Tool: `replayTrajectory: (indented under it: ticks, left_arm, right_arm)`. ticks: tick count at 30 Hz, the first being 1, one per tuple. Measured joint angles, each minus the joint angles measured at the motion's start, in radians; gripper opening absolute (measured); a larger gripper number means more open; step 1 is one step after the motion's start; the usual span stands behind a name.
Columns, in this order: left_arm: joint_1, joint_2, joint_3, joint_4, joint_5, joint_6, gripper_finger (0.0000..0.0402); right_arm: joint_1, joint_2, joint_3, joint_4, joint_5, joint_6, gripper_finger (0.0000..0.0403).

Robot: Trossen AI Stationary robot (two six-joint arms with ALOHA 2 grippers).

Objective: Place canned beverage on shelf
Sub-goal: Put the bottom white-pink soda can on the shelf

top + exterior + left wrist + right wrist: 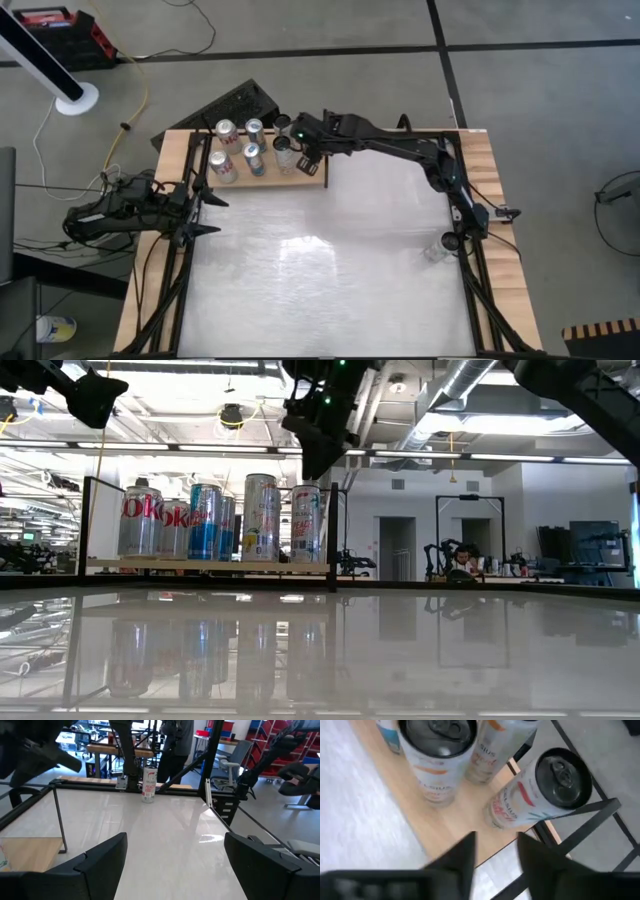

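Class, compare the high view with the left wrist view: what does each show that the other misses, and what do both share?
Only the high view shows the cans standing on the shelf, among them the silver can under the right gripper, and the left gripper seen from above at the table's left side.

Only the left wrist view shows a person standing beyond the table and the chairs and red racks of the room.

Both show the white tabletop, a corner of the shelf, and the lone can near the right arm's base.
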Motion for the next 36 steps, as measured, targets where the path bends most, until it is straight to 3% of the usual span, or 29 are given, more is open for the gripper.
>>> replayTrajectory:
  ticks: [4, 6, 36]
  left_arm:
    - [0.000, 0.000, 0.000, 0.000, 0.000, 0.000, 0.0318]
    - [0.000, 0.000, 0.000, 0.000, 0.000, 0.000, 0.0318]
    - [0.000, 0.000, 0.000, 0.000, 0.000, 0.000, 0.0318]
  right_arm:
    - [-0.011, 0.022, -0.001, 0.012, -0.001, -0.005, 0.0051]
    - [-0.018, 0.027, -0.001, 0.022, -0.005, -0.008, 0.0018]
    - [-0.082, 0.077, 0.000, 0.119, 0.001, -0.006, 0.0019]
